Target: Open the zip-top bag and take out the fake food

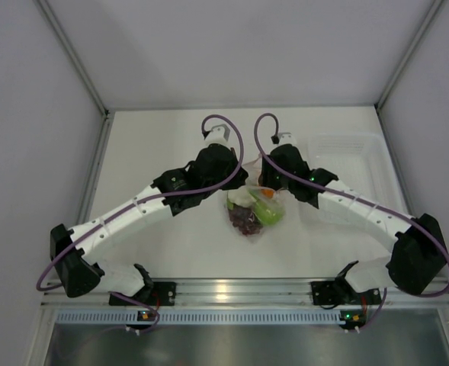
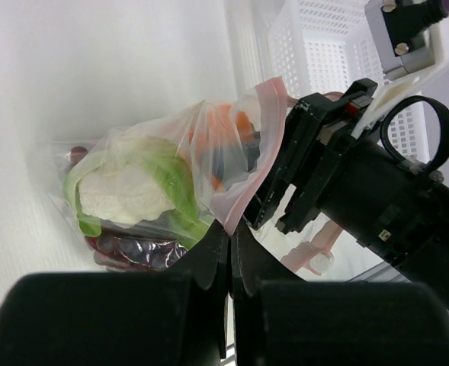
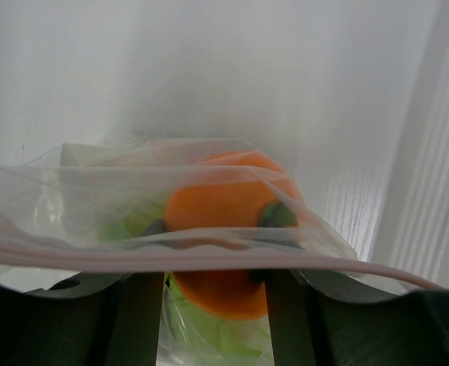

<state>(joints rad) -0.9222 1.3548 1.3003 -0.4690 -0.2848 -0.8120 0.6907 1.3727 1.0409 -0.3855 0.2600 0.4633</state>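
- Zip-top bag [image 1: 254, 210]: fake food [image 2: 133, 187] all inside, nothing out yet.
- L fingers [image 2: 209, 267] pinched shut on bag's zip strip [image 3: 209, 259].
- R fingers [image 3: 136, 320] half-open inside bag, gripping orange fruit.

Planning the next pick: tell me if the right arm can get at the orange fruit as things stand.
Yes, it already has hold of it. The orange fruit sits between the right fingers, still inside the zip-top bag; the fingers have passed the pink zip strip through its open mouth.
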